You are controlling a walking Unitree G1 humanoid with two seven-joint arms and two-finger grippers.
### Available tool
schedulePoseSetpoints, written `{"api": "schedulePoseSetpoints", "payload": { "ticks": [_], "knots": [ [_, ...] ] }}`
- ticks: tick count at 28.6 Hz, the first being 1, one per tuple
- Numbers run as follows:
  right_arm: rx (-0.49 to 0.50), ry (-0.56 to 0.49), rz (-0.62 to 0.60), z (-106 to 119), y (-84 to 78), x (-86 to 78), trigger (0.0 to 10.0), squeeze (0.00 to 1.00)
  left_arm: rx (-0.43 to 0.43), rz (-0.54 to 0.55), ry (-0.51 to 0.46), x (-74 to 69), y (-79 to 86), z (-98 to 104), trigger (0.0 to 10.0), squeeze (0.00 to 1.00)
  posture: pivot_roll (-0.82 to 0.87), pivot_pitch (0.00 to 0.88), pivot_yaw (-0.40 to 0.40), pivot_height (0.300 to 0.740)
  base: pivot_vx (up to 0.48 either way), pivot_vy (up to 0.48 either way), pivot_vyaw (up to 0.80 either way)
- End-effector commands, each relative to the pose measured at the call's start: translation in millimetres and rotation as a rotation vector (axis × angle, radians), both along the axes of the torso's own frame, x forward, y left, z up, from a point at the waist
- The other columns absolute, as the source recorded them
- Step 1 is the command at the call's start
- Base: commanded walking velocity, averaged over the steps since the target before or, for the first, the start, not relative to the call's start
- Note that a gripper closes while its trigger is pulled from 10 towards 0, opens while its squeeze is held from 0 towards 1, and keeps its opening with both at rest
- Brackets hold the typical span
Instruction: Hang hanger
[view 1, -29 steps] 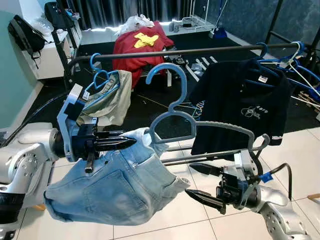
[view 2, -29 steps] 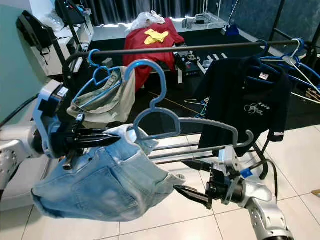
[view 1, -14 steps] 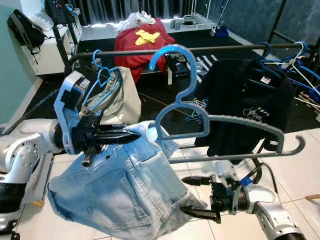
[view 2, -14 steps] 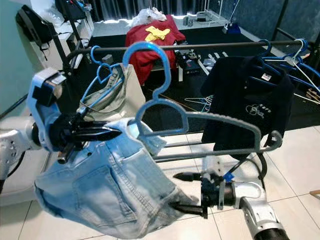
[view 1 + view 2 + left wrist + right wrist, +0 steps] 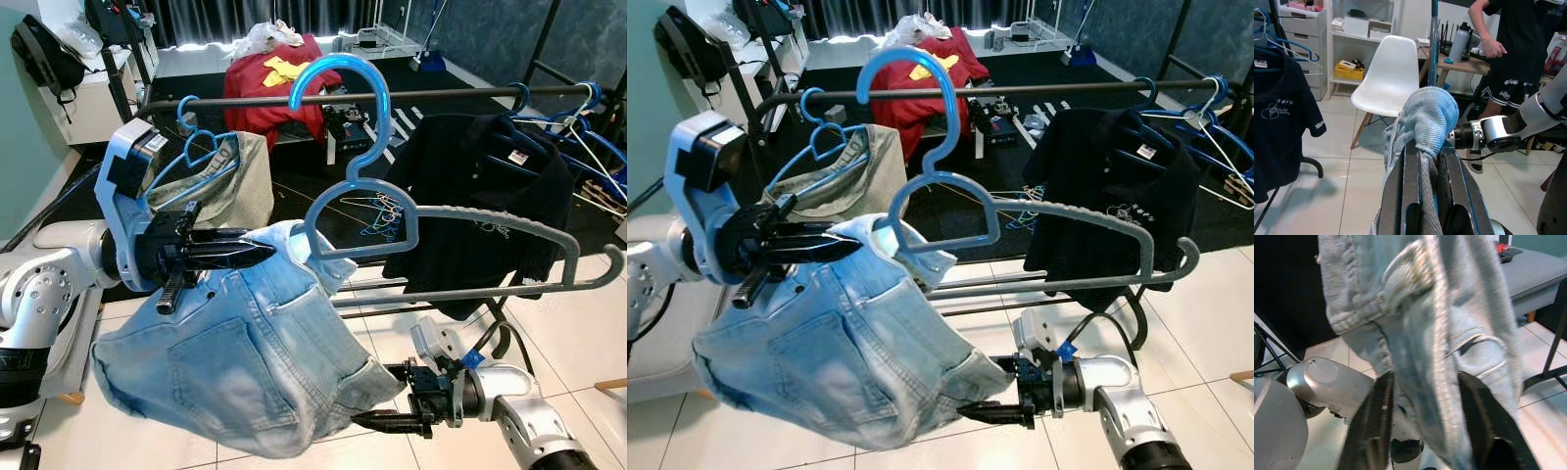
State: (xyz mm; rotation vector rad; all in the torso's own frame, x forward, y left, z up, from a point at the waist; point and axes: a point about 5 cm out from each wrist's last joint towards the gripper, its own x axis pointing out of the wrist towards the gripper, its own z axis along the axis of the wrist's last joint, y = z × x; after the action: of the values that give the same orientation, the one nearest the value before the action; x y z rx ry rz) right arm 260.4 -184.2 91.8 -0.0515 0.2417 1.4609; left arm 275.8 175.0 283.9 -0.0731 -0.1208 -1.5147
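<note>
A large pale blue hanger (image 5: pixel 470 227) carries light denim shorts (image 5: pixel 245 362) on its left arm. Its hook (image 5: pixel 370 83) is raised in front of the black rail (image 5: pixel 441 96), and I cannot tell whether it rests on it. My left gripper (image 5: pixel 265 254) is shut on the shorts' bunched waistband at the hanger's neck; the left wrist view shows its fingers (image 5: pixel 1410 176) pinching that denim. My right gripper (image 5: pixel 370 395) is low at the free end of the shorts' waistband. It is open, with the denim (image 5: pixel 1425 333) between its spread fingers (image 5: pixel 1374 431).
A black polo shirt (image 5: pixel 470 186) hangs on the rail's right, with several blue hangers (image 5: pixel 588 127) beyond it. A khaki garment (image 5: pixel 220 181) hangs on the rail's left. Red clothing (image 5: pixel 269 93) lies behind. A person (image 5: pixel 1513 44) stands by a white chair (image 5: pixel 1388 73).
My left gripper has lifted the hanger and shorts, so the hook now reaches up past the rail. My right gripper has dropped lower, to the shorts' waistband.
</note>
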Motion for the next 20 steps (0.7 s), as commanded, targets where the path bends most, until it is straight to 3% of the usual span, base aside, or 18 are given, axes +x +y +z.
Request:
{"api": "schedulePoseSetpoints", "payload": {
  "ticks": [1,6,12,16,18,20],
  "knots": [
    [0.001,0.001,-0.02,0,-3.5,1.2,0.0,0.0,-0.017,-0.001,-0.023,-1.4,2.8,7,0.0,0.0,-0.04,0.079,0.015,0.74,0.0,0.0,0.0],
    [0.003,-0.007,-0.037,1,-6.2,2.4,0.0,0.0,-0.014,0.001,-0.022,-1.2,3.4,7,0.0,0.0,-0.04,0.078,0.015,0.74,0.0,0.0,0.0],
    [0.041,-0.046,-0.151,12,-24.7,3.4,0.0,0.0,0.027,0.012,-0.01,0.0,3.4,0,0.0,0.0,-0.04,0.085,0.016,0.74,0.0,0.0,0.0],
    [0.098,-0.077,-0.226,26,-34.8,2.6,0.0,0.0,0.056,0.114,-0.046,9.0,6.9,-9,0.0,0.0,-0.04,0.086,0.015,0.74,0.0,0.0,0.0],
    [0.146,-0.113,-0.317,39,-48.9,-0.4,0.0,0.0,0.119,0.198,-0.071,15.8,14.2,-22,0.0,0.0,-0.05,0.088,0.026,0.74,0.0,0.0,0.0],
    [0.149,-0.126,-0.358,43,-58.2,-2.4,0.0,0.0,0.159,0.214,-0.071,17.2,17.9,-29,0.0,0.0,-0.05,0.089,0.03,0.74,0.0,0.0,0.0]
  ]
}}
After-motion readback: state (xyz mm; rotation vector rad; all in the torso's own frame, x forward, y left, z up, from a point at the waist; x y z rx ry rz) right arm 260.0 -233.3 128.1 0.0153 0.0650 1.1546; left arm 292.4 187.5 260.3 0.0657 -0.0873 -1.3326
